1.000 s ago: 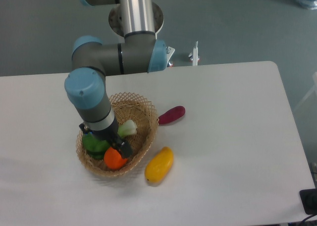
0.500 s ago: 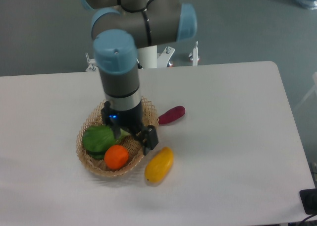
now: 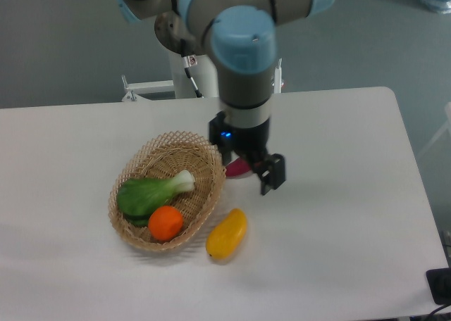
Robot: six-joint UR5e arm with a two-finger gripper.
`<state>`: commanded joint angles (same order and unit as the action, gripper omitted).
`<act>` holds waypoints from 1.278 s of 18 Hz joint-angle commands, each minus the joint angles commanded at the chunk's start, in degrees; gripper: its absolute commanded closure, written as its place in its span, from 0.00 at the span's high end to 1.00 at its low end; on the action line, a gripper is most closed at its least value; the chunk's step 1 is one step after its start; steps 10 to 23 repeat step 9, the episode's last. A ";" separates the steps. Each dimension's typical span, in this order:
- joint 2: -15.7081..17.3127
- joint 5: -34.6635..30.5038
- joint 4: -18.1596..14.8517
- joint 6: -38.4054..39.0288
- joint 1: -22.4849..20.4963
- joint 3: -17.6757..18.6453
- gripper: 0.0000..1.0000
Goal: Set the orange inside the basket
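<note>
Orange (image 3: 165, 223) lies inside basket (image 3: 204, 154), at its near end, touching green leafy vegetable (image 3: 149, 193) that fills basket's left side. Basket sits on white desk (image 3: 338, 194). Yellow mango-like fruit (image 3: 227, 233) lies on desk just beside basket's right near rim. Gripper (image 3: 256, 172) hangs above desk right of basket, empty, fingers spread apart, holding nothing. Purple-red elongated item (image 3: 238, 168) right of basket, mostly hidden behind gripper.

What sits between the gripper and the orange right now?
In the camera view, the basket's right rim lies between the empty gripper and the orange, which rests inside the basket beside a green leafy vegetable.
</note>
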<state>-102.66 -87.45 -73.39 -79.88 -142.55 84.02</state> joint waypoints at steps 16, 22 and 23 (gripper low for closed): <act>0.00 3.51 0.26 -0.46 -3.70 -0.09 1.00; 0.00 3.51 0.26 -0.46 -3.70 -0.09 1.00; 0.00 3.51 0.26 -0.46 -3.70 -0.09 1.00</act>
